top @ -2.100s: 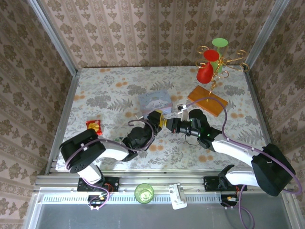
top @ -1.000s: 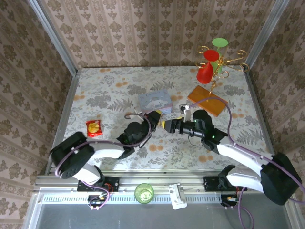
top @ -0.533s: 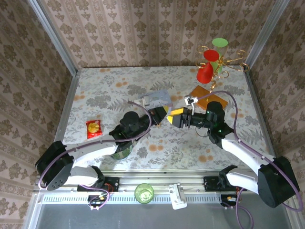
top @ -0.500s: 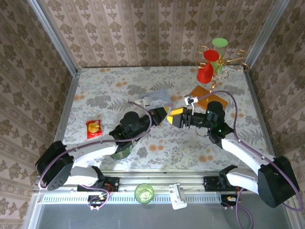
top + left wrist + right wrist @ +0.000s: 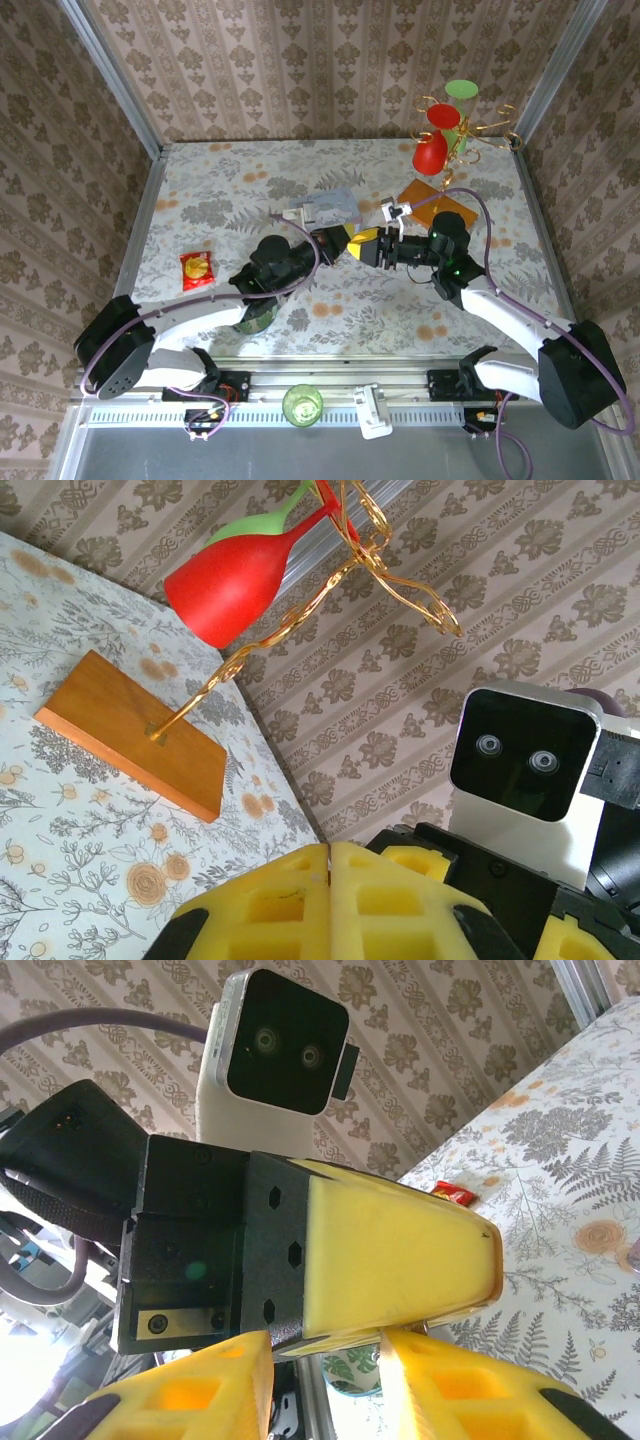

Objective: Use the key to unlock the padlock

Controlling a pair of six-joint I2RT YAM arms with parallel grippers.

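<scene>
Left gripper (image 5: 328, 865) pressed together, right gripper (image 5: 328, 1345) slightly spread, facing tip to tip

The left arm (image 5: 195, 322) and right arm (image 5: 503, 308), at lower left and lower right of the top view, are built alike: glossy white shells between bulky black joint housings, with a purple cable (image 5: 100, 1022) looping along each. The left gripper (image 5: 330, 855) has fingers (image 5: 270, 910) faced in yellow foam-like pads moulded with square recesses, backed by black carriers set with hex-socket screws (image 5: 293, 1253). Above them sits a white wrist camera box (image 5: 285, 1045) with a black face and two small lenses.
</scene>
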